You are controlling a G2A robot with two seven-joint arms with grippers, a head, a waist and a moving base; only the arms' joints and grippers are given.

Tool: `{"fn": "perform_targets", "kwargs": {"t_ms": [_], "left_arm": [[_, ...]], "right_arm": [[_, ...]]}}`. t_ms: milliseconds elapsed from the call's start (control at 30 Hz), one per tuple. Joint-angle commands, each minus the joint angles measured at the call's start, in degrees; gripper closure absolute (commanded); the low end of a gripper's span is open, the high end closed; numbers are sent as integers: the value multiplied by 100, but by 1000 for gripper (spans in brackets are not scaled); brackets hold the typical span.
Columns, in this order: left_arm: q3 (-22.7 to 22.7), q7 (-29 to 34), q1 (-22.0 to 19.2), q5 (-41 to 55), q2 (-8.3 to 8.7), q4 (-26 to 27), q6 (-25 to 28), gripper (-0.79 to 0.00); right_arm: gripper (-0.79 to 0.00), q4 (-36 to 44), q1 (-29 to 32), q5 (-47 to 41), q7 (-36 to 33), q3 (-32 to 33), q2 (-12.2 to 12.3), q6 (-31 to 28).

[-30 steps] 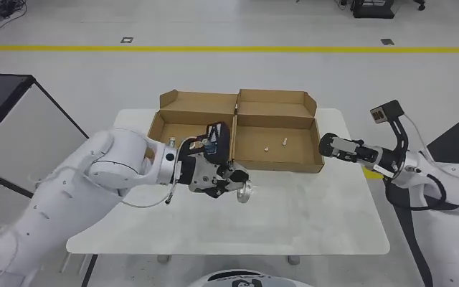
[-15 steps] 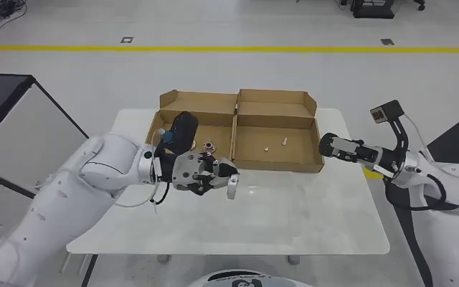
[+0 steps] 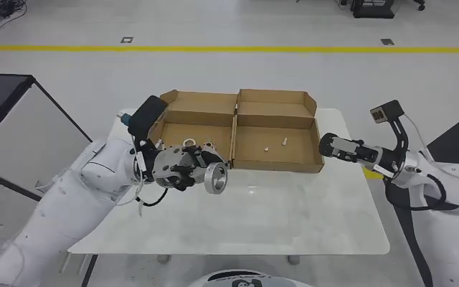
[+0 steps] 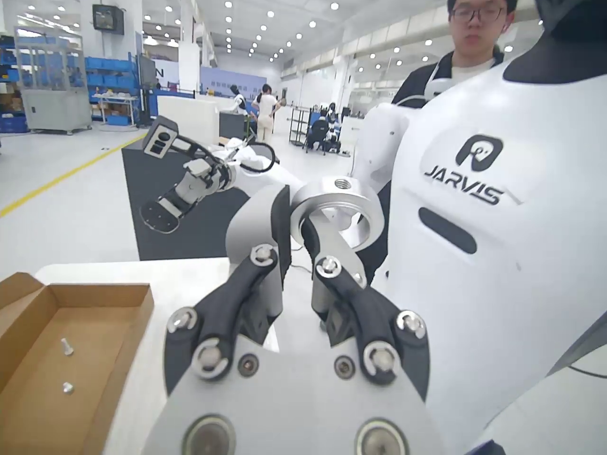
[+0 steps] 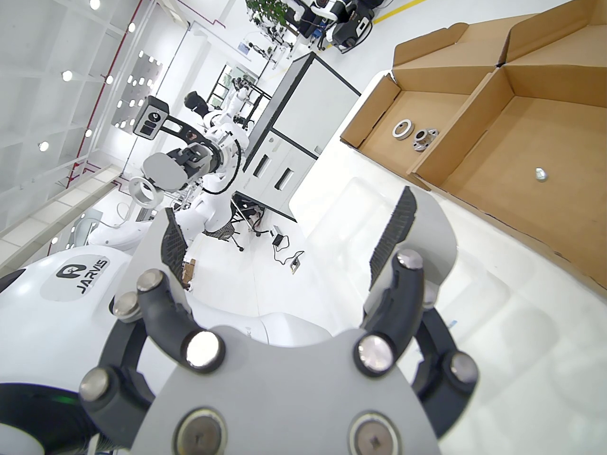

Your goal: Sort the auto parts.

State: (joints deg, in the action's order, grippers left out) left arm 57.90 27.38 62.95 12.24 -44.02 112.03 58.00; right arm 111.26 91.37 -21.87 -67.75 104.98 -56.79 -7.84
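Note:
My left gripper (image 3: 209,174) is shut on a silver metal ring (image 3: 215,179), held above the table just in front of the left cardboard box (image 3: 172,133). The left wrist view shows the ring (image 4: 337,210) clamped between the fingers (image 4: 280,220). In that box lie a flat ring (image 5: 403,128) and a flanged silver part (image 5: 423,138). The right cardboard box (image 3: 287,158) holds two small screws (image 3: 266,149) (image 3: 285,140). My right gripper (image 3: 326,145) hangs open and empty by the right box's right end, its pads (image 5: 403,220) wide apart.
The white table (image 3: 301,215) has free room in front of both boxes. The box lids (image 3: 272,97) stand open at the back. A light grey cabinet (image 3: 14,93) stands left of the table.
My left arm has risen with the ring, and its wrist has turned. The right arm has not moved.

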Motion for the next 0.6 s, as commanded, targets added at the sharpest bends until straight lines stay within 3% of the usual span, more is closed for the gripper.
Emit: {"fn": "perform_targets", "kwargs": {"t_ms": [0,267,467,567], "left_arm": [[30,60,13,229,-36,12,0,0],[322,738,80,1201,-329,321,0,0],[851,1773,274,2351,-734,375,0,0],[1092,1892,375,2651,-959,359,0,0]], "right_arm": [[-785,0,0,0,0,0,0,0],[-785,0,0,0,0,0,0,0],[-785,0,0,0,0,0,0,0],[-785,0,0,0,0,0,0,0]]}}
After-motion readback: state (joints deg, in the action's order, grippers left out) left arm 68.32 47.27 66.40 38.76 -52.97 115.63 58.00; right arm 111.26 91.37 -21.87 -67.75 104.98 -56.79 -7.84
